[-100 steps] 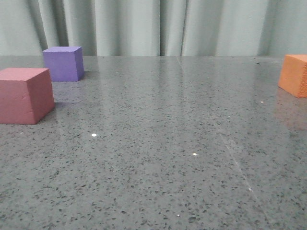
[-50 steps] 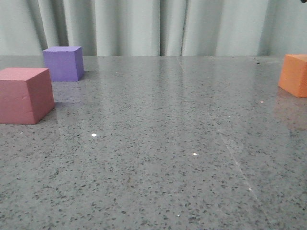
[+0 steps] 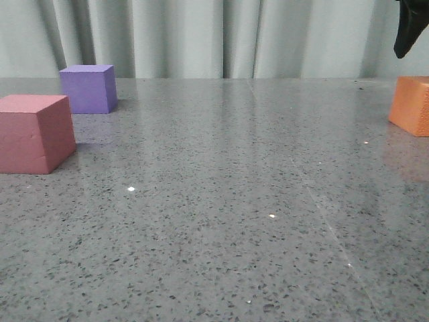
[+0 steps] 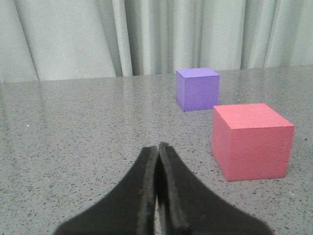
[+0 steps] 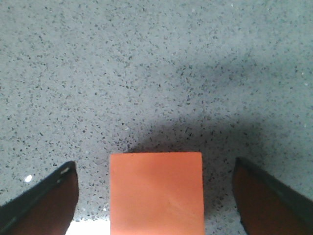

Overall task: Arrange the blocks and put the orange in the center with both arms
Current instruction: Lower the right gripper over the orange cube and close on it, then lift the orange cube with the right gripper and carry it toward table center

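i have the right gripper [image 5: 155,196] spread wide above the orange cube [image 5: 156,191], a finger [image 5: 41,200] on each side with table [image 5: 146,73] showing in both gaps, so nothing is touching yet. in the front view only a dark tip of that gripper [image 3: 410,30] pokes in at the top right corner, above the orange cube [image 3: 410,105], which sits at the far right edge of the table [image 3: 221,201] and is cut off by the frame. the left gripper [image 4: 157,191] is clenched on nothing, its 2 fingers pressed together, low over the table with the pink cube [image 4: 252,141] near it to one side and the purple cube [image 4: 197,88] farther off behind that.

i judge the orange cube to be light foam: matte, with a little give, not fragile. the grip should hold without much squeeze, and clamping hard would only dent it. i would take it across 2 opposite side faces, about halfway down, with the fingers square to those faces so it does not twist out.

what i cannot see: the orange cube's lower part in the right wrist view, since the frame cuts it, and how high the fingers hang above the table. the left arm does not appear in the front view at all. the pink [image 3: 35,133] and purple [image 3: 88,88] cubes stand near each other on the left, apart, well away from the orange one.
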Controlling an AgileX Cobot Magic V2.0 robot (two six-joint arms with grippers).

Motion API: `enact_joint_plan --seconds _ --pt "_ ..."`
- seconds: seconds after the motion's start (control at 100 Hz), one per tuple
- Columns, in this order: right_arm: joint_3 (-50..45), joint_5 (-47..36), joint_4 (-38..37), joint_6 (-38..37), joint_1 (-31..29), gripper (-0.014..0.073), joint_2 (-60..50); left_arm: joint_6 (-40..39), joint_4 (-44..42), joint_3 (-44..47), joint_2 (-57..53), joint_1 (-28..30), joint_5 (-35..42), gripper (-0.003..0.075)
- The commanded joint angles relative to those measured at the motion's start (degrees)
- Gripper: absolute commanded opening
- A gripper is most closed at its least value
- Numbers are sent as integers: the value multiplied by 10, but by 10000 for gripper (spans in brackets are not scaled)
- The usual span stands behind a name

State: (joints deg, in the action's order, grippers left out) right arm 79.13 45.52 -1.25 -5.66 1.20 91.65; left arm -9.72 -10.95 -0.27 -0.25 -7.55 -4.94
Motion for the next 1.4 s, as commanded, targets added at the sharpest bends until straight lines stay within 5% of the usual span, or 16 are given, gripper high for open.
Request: enact_joint_plan --seconds 0.0,0.88,1.15,1.39 --pt "22 -25 -6 7 -3 631 -23 -1 5 32 -18 1 43 -19" --pt "21 17 -6 10 -3 625 57 -1 5 32 -18 1 43 -19" --pt "24 36 -6 10 -3 283 60 -1 5 32 -18 1 43 -19" --pt "80 118 6 10 2 266 58 -1 5 32 -18 1 43 -19"
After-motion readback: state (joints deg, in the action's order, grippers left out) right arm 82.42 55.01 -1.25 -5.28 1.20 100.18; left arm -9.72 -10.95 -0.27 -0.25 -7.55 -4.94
